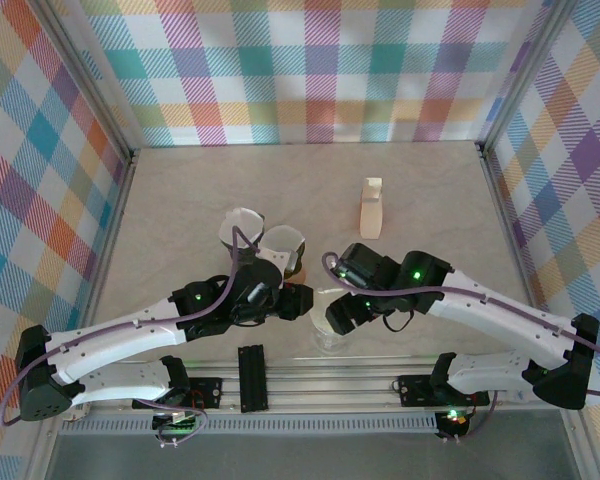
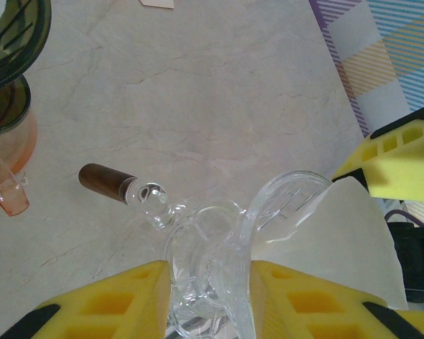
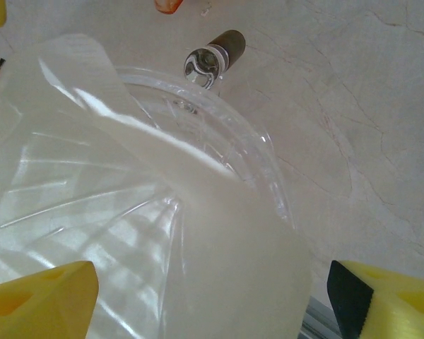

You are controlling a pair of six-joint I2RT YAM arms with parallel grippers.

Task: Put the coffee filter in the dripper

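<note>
The left gripper (image 2: 208, 286) is part open around the dripper (image 2: 286, 191); its yellow fingers (image 2: 106, 307) stand on both sides of the clear glass, low on the body. Just right of those fingers the filter (image 2: 343, 236) lies inside the dripper, a white sheet leaning on the glass wall; one yellow finger of the right gripper (image 3: 205, 282) stands just above the paper's edge in the left wrist view.

The right gripper is released; its fingers (image 3: 39, 300) are spread wide, one on each side of the filter (image 3: 226, 240), and neither is seen to touch paper or glass. Between them the filter sits in the ribbed cone, its far flap rising over the rim.

Just past the left fingers a glass knob joins a short brown handle (image 2: 102, 178), which sticks out above the table (image 2: 219, 92); farther to their left stands an orange jug (image 2: 10, 148) with a dark green top.

From above, both grippers meet at the dripper (image 1: 330, 335), the left gripper (image 1: 292, 300) beside the right gripper (image 1: 338, 312). Beyond them stand two white cones (image 1: 242, 228); farther off, well apart, is a cream block (image 1: 371, 208).
</note>
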